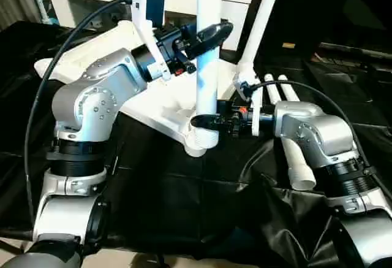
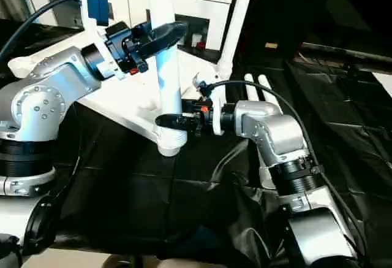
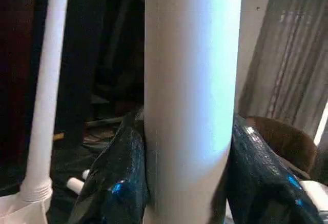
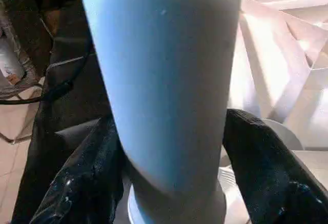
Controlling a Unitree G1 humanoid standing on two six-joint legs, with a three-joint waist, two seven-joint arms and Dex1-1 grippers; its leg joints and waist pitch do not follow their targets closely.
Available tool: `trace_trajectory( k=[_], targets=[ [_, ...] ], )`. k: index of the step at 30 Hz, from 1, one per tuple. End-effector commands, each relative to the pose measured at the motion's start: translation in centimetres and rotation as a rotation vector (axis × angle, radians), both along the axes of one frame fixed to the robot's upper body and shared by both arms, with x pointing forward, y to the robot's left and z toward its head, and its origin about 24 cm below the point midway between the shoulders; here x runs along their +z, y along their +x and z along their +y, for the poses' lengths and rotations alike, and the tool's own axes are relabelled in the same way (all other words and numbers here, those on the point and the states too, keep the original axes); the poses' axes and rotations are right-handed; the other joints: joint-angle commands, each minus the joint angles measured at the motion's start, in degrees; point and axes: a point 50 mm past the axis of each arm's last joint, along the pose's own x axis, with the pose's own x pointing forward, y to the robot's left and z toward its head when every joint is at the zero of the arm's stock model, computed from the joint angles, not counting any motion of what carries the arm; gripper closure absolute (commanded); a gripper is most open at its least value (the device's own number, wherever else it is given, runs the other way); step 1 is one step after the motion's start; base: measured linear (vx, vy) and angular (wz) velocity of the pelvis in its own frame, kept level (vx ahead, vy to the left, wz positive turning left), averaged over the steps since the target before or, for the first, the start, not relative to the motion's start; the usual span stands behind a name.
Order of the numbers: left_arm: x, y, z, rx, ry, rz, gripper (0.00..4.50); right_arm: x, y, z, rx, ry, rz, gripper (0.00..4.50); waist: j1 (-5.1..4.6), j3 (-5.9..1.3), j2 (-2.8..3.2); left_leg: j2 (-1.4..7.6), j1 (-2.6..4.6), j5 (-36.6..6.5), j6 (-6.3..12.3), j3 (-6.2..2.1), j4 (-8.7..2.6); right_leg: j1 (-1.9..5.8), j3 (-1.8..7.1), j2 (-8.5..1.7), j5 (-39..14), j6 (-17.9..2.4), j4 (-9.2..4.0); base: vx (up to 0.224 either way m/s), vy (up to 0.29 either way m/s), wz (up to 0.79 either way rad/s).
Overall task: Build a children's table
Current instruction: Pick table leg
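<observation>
Left gripper (image 1: 211, 35): closed around the near leg (image 1: 207, 65) partway up its height; in the left wrist view one black finger (image 3: 115, 183) sits on each side of the white tube, both touching it.

Right gripper (image 1: 205, 122): clamped on the same leg low down, just above the threaded foot near the corner socket (image 1: 197, 142); the right wrist view shows a finger (image 4: 82, 183) on either side of the tube, pressed against it.

Near leg: upright, its wide end not yet seated in the socket at the front corner of the top.

Table top (image 1: 110, 65): lies upside down on the black-draped work table (image 1: 184, 194), ribbed underside up, tilted a little toward the camera.

Second leg (image 1: 260, 29): already stands in the corner socket on the robot's right, leaning slightly.

Spare legs (image 1: 288, 127): two white tubes lie side by side on the cloth just behind the right forearm, not yet fitted.

Step in hand: seating the second of four legs, so roughly halfway by my reading.

Next move: likely a twist or firm downward push to lock the leg home, both grippers keeping it square to the socket; then release and reach for a spare leg.

Unclear: whether the leg will seat fully cannot be told.
</observation>
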Motion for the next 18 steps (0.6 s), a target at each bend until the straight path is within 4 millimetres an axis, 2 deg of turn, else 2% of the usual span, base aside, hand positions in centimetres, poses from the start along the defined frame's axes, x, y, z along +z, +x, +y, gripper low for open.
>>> trace_trajectory(
  k=[1, 5, 9, 10, 13, 16, 18],
  targets=[
    [0.47, -0.67, -0.85, -0.061, 0.017, -0.025, 2.78, -0.06, -0.1, -0.07, -0.002, -0.008, 0.007, 1.58, -0.18, -4.77, 0.33, 3.86, 2.17, -7.93, -2.39, -1.52, -3.68, 1.75, 3.04, -6.99, -4.07, -9.71, -4.31, 0.0, 0.0, 0.0],
    [0.52, -0.68, -0.78, -0.064, 0.015, -0.023, 2.78, -0.15, -0.22, 0.03, 0.007, -0.005, 0.01, 1.58, -0.19, -4.84, 0.47, 3.86, 2.15, -7.97, -2.51, -1.57, -3.7, 1.8, 3.01, -6.92, -3.19, -9.88, -4.22, 0.0, 0.0, 0.0],
    [0.56, -0.57, -0.73, -0.06, 0.012, -0.021, 2.78, -0.33, -0.29, 0.12, 0.016, -0.003, 0.014, 1.58, -0.13, -4.81, 0.3, 3.83, 2.14, -8.01, -2.33, -1.51, -3.67, 1.85, 3.03, -6.99, -3.46, -10.03, -4.27, 0.0, 0.0, 0.0],
    [0.56, -0.56, -0.73, -0.059, 0.011, -0.021, 2.78, -0.4, -0.29, 0.14, 0.016, -0.003, 0.016, 1.86, -0.13, -4.82, 0.3, 3.84, 2.19, -7.94, -2.34, -1.53, -3.66, 1.8, 3.01, -6.96, -3.46, -10.02, -4.25, 0.0, 0.0, 0.0],
    [0.57, -0.59, -0.73, -0.061, 0.008, -0.019, 2.78, -0.56, -0.3, 0.23, 0.017, -0.001, 0.022, 1.95, -0.16, -4.79, 0.32, 3.86, 2.17, -8.29, -2.4, -1.53, -3.7, 1.78, 3.02, -6.99, -3.79, -10.09, -4.28, 0.0, 0.0, 0.0],
    [0.62, -0.59, -0.69, -0.06, 0.001, -0.016, 2.78, -0.78, -0.3, 0.36, 0.021, 0.005, 0.034, 2.33, -0.09, -4.82, 0.25, 3.84, 2.18, -8.01, -2.32, -1.52, -3.67, 1.76, 3.02, -6.99, -3.71, -10.05, -4.24, 0.0, 0.0, 0.0],
    [0.64, -0.58, -0.68, -0.058, 0.0, -0.016, 2.78, -0.83, -0.27, 0.35, 0.02, 0.007, 0.037, 2.38, -0.09, -4.79, 0.24, 3.87, 2.17, -8.07, -2.35, -1.55, -3.71, 1.74, 2.99, -7.0, -3.84, -9.96, -4.25, 0.0, 0.0, 0.0]
  ],
)
